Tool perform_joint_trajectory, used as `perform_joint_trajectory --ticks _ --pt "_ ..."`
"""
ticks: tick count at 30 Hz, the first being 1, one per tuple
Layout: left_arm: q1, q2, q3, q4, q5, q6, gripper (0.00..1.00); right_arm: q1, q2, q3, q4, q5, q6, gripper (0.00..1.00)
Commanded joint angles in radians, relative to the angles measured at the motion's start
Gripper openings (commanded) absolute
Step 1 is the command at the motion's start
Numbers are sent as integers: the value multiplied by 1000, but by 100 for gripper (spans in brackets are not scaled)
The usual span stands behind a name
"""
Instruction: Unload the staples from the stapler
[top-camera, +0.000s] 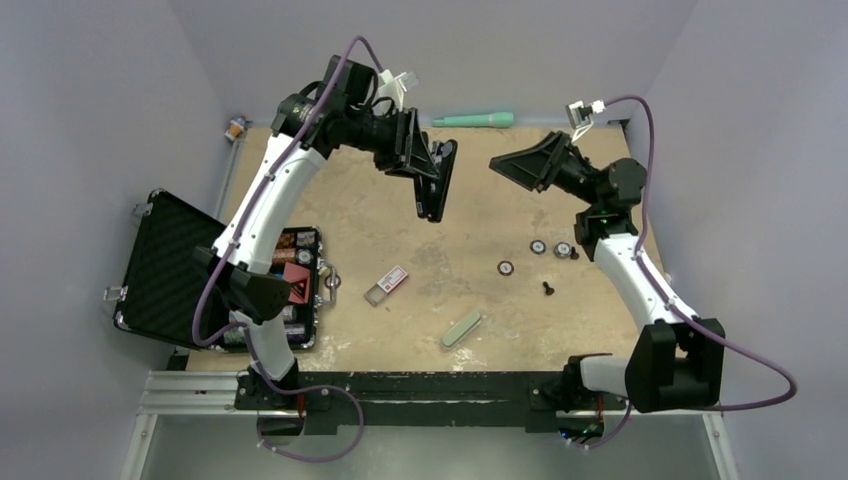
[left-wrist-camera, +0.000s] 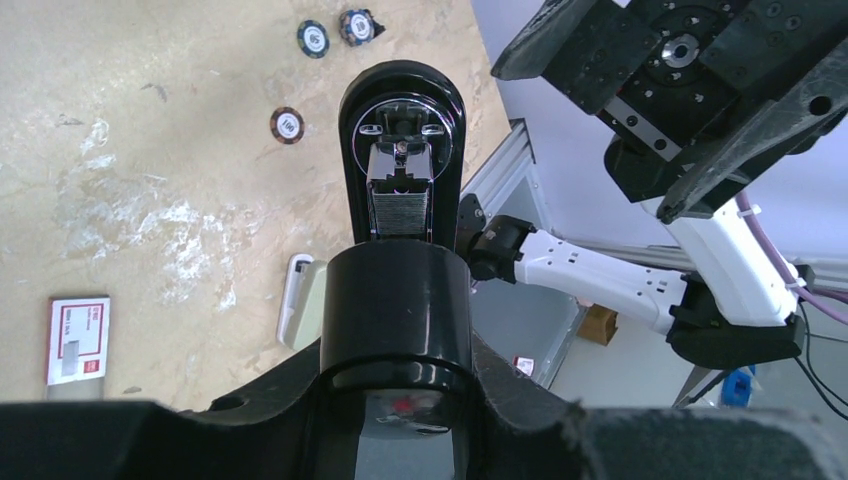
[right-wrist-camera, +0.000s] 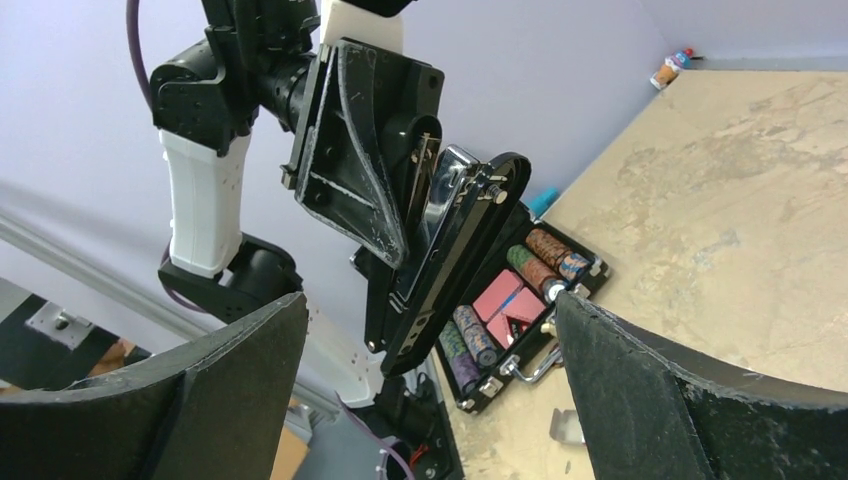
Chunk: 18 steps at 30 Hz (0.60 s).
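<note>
Left tool (top-camera: 428, 172) pinches stapler (top-camera: 442, 185), hinged open, aloft near table (top-camera: 380, 230) far edge. Left wrist view alone shows staples (left-wrist-camera: 400, 208) in channel. Top view: right tool (top-camera: 510, 168) spread, empty, not touching stapler.

Open air lies between my wide-spread right claw (top-camera: 505, 170) and the stapler (top-camera: 437, 195) that my left claw (top-camera: 425, 170) holds up off the table (top-camera: 400, 220), so I can pass straight across. Lower down, chips (top-camera: 538, 247) and a small black piece (top-camera: 548, 288) lie near my right arm; the open case (top-camera: 170, 265) walls the left edge
</note>
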Motion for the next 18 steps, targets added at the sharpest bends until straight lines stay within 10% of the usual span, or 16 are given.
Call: perform_joint_trajectory --ticks 1,18 --pt "3 -22 36 124 108 -55 0 18 -8 3 95 -7 22 99" --pt "3 -48 -8 319 250 -166 0 110 59 18 246 77 66 99"
